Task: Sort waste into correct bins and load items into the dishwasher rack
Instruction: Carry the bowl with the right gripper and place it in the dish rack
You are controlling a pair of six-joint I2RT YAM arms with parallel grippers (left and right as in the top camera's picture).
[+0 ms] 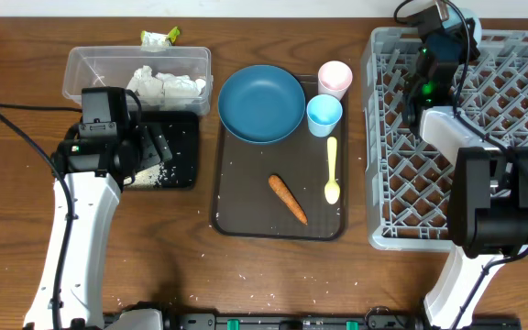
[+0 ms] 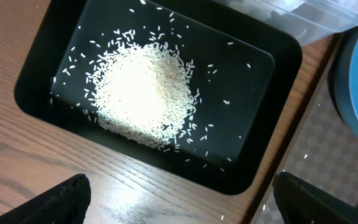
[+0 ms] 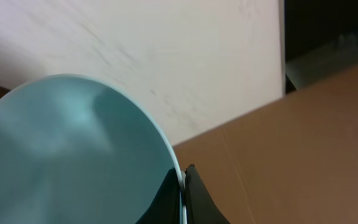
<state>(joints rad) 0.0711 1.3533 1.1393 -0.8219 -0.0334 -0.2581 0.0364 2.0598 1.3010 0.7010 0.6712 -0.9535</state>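
My left gripper (image 2: 179, 193) is open and empty, hovering over the near edge of the black tray (image 2: 260, 68), which holds a heap of rice (image 2: 145, 90). My right gripper (image 3: 183, 180) is shut on the rim of the pale bowl (image 3: 73, 155), held up at the far edge of the grey rack (image 1: 521, 137). On the brown serving tray (image 1: 246, 202) are the blue plate (image 1: 260, 103), pink cup (image 1: 335, 78), light blue cup (image 1: 324, 114), yellow spoon (image 1: 332, 170) and carrot (image 1: 287, 199). Tissues (image 1: 168, 84) lie in the clear tub (image 1: 90, 69).
The green-yellow wrapper (image 1: 159, 38) lies on the table behind the clear tub. Stray rice grains dot the wood near the black tray (image 1: 181, 137) and the table's front. A cable runs across the table at far left.
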